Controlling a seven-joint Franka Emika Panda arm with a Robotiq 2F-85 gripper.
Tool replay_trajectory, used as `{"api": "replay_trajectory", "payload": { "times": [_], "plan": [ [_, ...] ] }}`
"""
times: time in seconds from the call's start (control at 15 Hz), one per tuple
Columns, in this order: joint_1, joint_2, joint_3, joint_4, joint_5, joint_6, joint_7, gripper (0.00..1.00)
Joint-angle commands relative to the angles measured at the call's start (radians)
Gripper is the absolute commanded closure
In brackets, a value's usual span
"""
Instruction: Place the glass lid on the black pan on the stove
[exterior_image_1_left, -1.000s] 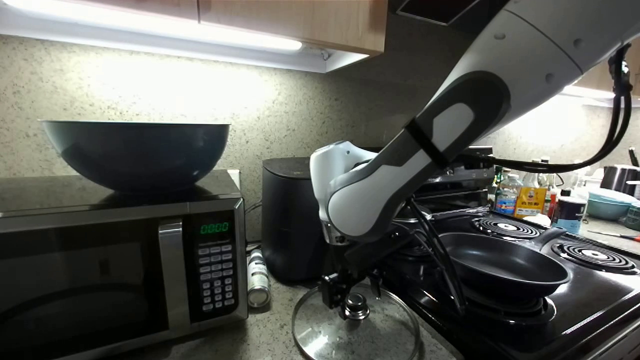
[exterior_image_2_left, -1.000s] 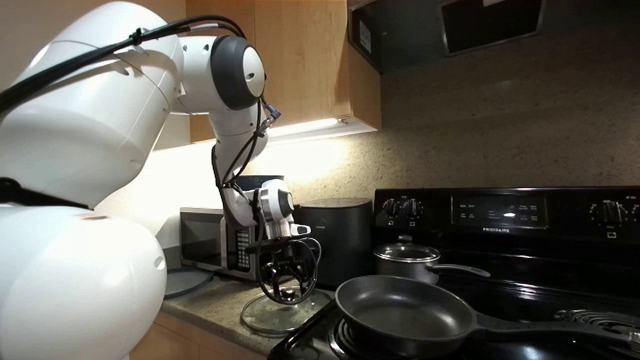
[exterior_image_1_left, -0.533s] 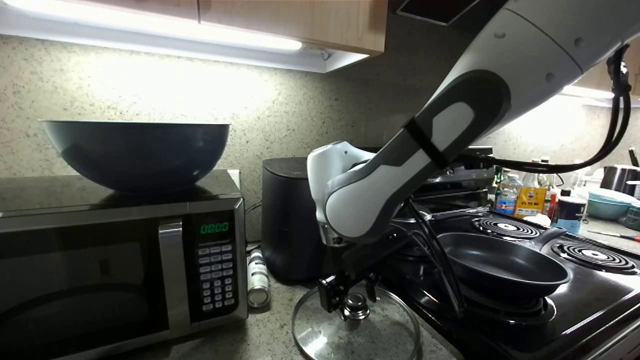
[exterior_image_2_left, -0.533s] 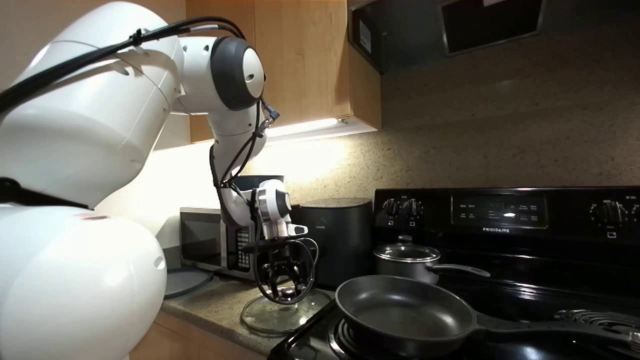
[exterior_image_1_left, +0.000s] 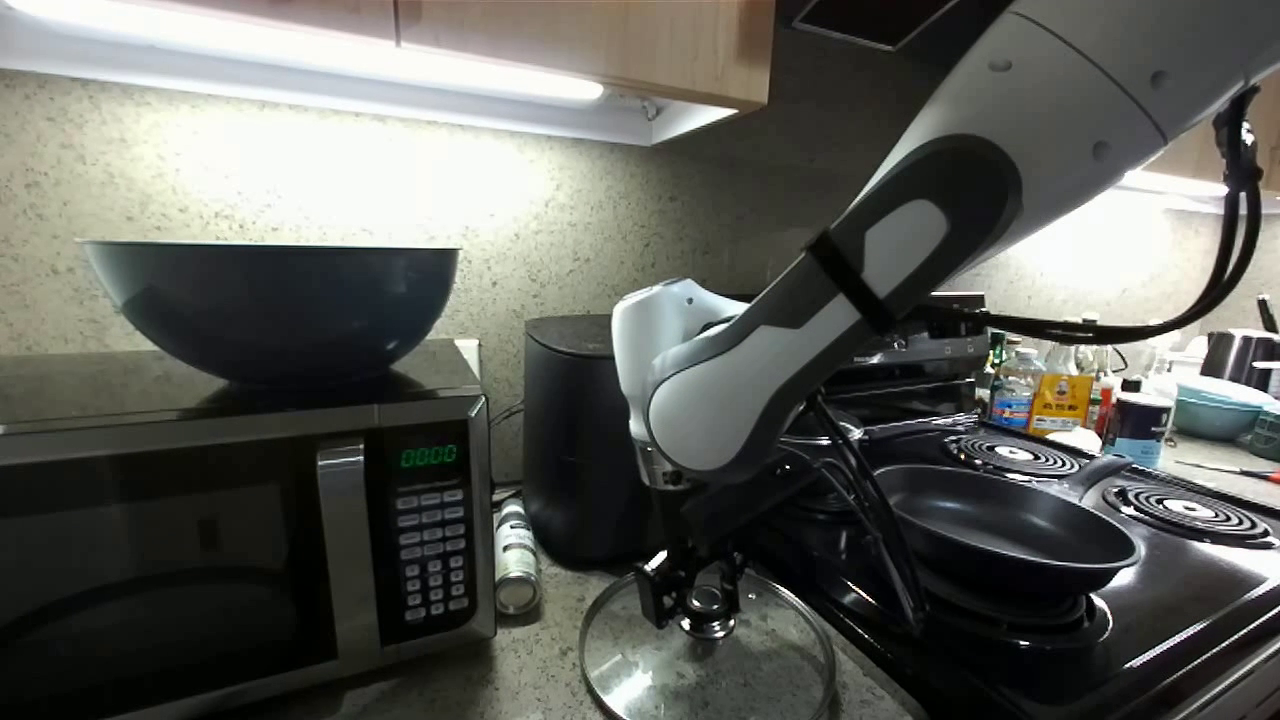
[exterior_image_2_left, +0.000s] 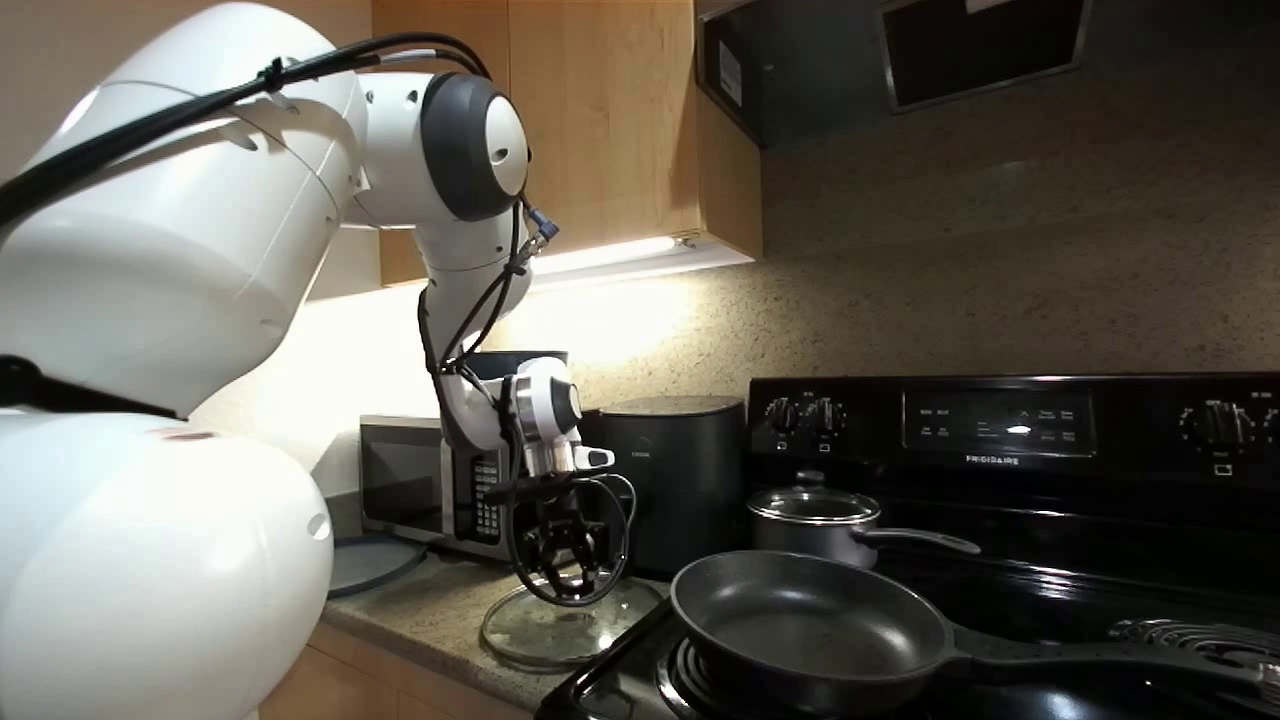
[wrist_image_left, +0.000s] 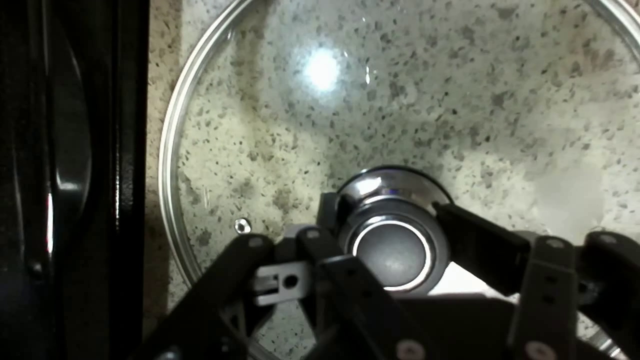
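Yep, my fingers (wrist_image_left: 480, 246) are pinching the knob (wrist_image_left: 392, 254) of the glass lid (wrist_image_left: 395, 127).
It's flat on the tabletop (exterior_image_2_left: 442, 612); in an exterior view, the black pan (exterior_image_2_left: 810, 625) sits at its three o'clock, on the stove (exterior_image_2_left: 1050, 582).

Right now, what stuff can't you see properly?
Lid: the wrist view's edges cut off parts of it.
Burner under the pan: mostly hidden by it in both exterior views.
Inside the big bowl: hidden by its side in an exterior view.
Blue bottle label: unreadably small in an exterior view.
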Motion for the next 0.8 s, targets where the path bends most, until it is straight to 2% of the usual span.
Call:
{"api": "replay_trajectory", "payload": {
  "times": [0.0,0.07,0.33,0.4,0.47,0.53,0.6,0.73],
  "plan": [
    [0.001,0.001,-0.002,-0.015,0.006,0.020,-0.025,0.74],
    [0.001,-0.004,-0.002,-0.024,-0.002,0.039,-0.031,0.32],
    [-0.002,-0.004,-0.001,-0.023,0.005,0.057,-0.035,0.05],
    [-0.003,-0.004,-0.001,-0.022,0.007,0.063,-0.037,0.02],
    [-0.005,-0.003,0.000,-0.021,0.009,0.068,-0.039,0.41],
    [-0.005,-0.003,0.000,-0.020,0.010,0.072,-0.039,0.38],
    [-0.006,-0.002,0.000,-0.020,0.013,0.075,-0.039,0.39],
    [-0.004,-0.001,0.000,-0.018,0.015,0.078,-0.037,0.52]
  ]
}}
